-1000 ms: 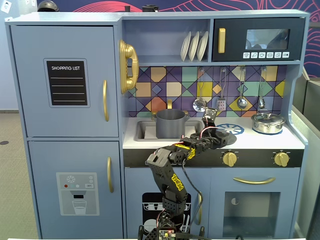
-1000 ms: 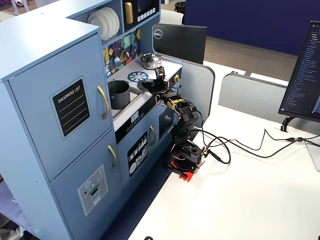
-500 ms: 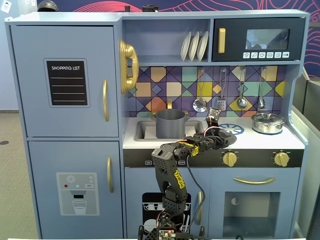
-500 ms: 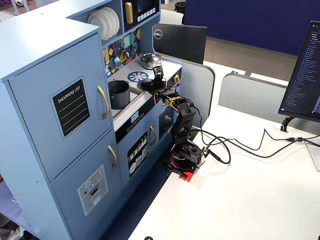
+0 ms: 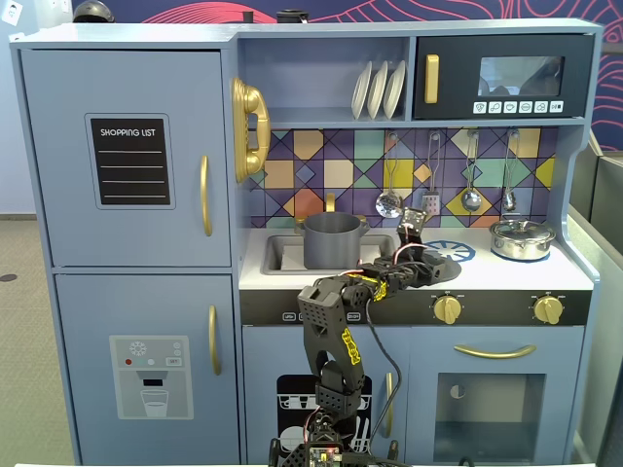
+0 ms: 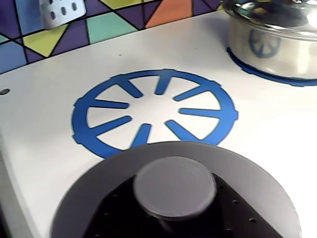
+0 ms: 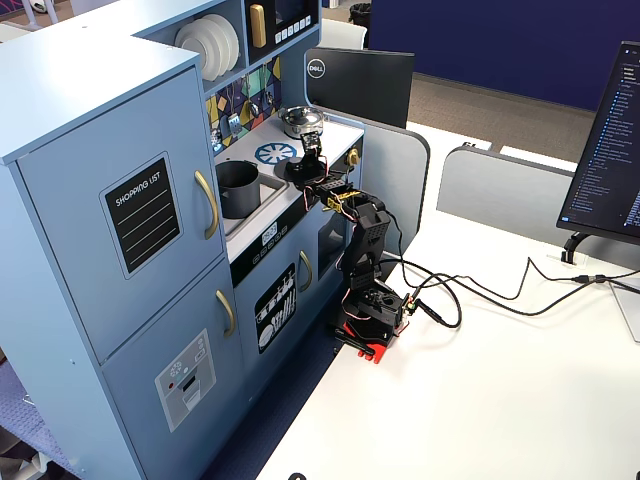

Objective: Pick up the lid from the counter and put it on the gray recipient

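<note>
Pincer (image 5: 413,255): reaches over the white counter (image 5: 574,272); whether the jaws are parted cannot be told.
Lid (image 5: 440,261): dark gray, just right of the pincer, touching it.
Gray recipient (image 5: 333,240): left of the pincer, standing in the sink.
Silver pot (image 5: 522,238): well right of the pincer.

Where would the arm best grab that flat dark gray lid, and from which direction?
Best by the small round knob at the center of the flat matte dark gray lid, coming in level from the side. The disc lies flat on the white counter, so its thin rim offers little to pinch, while the raised knob stands up between the tool's fingers.
</note>
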### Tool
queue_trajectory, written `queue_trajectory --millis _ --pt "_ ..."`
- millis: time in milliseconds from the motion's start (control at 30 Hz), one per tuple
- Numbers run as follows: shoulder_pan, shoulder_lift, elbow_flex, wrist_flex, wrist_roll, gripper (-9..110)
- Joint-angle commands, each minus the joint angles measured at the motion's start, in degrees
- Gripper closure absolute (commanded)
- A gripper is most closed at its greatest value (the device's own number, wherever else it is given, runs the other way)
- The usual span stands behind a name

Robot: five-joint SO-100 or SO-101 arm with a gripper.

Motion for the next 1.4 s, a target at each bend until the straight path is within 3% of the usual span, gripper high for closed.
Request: queue_trajectory --millis 0,333,800,1367 --pt "-1.6 0.4 -4.9 -2.3 0.3 101" --pt "-3.4 1.8 -15.6 0.7 -2.1 101" --pt "-13.1 11.3 -29.4 22.1 -0.6 102" --pt "-30.0 17.1 -22.1 28.2 1.6 102"
